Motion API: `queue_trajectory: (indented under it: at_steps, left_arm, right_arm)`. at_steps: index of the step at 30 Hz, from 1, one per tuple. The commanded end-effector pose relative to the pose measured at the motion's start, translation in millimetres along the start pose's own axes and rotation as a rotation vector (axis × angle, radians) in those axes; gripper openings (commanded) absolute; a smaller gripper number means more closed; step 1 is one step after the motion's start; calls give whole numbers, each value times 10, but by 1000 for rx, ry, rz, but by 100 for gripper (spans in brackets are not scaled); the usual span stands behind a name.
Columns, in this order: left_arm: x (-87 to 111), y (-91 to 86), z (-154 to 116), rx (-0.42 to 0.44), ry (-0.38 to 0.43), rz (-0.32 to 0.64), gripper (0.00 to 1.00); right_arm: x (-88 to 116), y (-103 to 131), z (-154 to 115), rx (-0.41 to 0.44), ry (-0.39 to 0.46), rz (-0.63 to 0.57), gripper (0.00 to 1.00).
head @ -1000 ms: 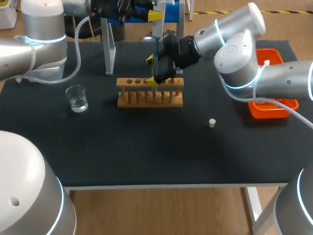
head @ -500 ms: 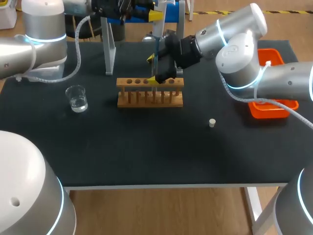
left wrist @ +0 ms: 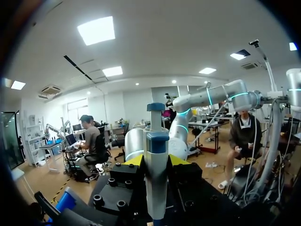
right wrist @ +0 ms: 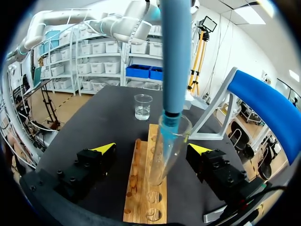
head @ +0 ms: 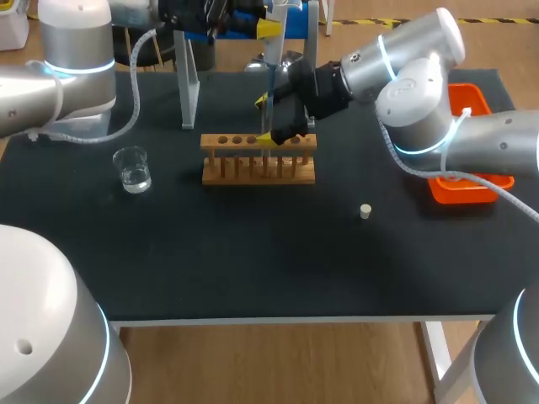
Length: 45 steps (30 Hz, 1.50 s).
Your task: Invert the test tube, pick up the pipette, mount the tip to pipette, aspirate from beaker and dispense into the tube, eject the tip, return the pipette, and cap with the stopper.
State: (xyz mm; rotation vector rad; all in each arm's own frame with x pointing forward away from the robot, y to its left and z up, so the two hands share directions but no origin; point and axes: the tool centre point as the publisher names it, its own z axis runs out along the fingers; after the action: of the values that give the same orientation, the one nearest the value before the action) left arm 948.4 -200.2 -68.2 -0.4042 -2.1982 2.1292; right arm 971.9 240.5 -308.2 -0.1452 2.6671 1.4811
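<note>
Blue pipette (left wrist: 155, 188), clamped in left gripper (left wrist: 156, 160), stands tip-down in the test tube (right wrist: 169, 146); right gripper (right wrist: 153, 148) spread wide astride it. Dispensing appears underway; ejection, return and stopper (head: 365, 211) outstanding.

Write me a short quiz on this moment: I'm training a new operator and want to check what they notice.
1. True or false: the right fingers are shut on the test tube.
2. What do the left fingers hold? A) the beaker B) the pipette C) the orange tray
3. In a few words: where is the stopper?

Key: 1. False: they stand apart from the tube, one on each side. 2. B. 3. Lying on the table, apart from the rack.
</note>
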Motion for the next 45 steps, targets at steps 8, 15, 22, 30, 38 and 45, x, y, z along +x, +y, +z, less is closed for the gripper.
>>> queue_trajectory:
  at_steps: [8,15,22,30,38,45]
  left_arm:
    - [14,28,-13,3,3,4,0]
    - [23,55,-21,3,0,-2,0]
    - [36,71,-42,7,-7,-2,0]
    - [29,94,-53,8,-13,-2,0]
    - [28,97,-53,11,-14,1,0]
    - [28,97,-55,11,-14,1,0]
  right_arm:
    - [15,-9,-35,-4,4,-9,100]
    - [13,-14,-45,-6,4,-9,100]
    - [13,-14,-48,-7,5,-8,100]
    - [17,-10,-49,-7,6,-10,100]
    - [17,-12,-47,-7,6,-11,100]
    - [19,-11,-47,-9,5,-11,100]
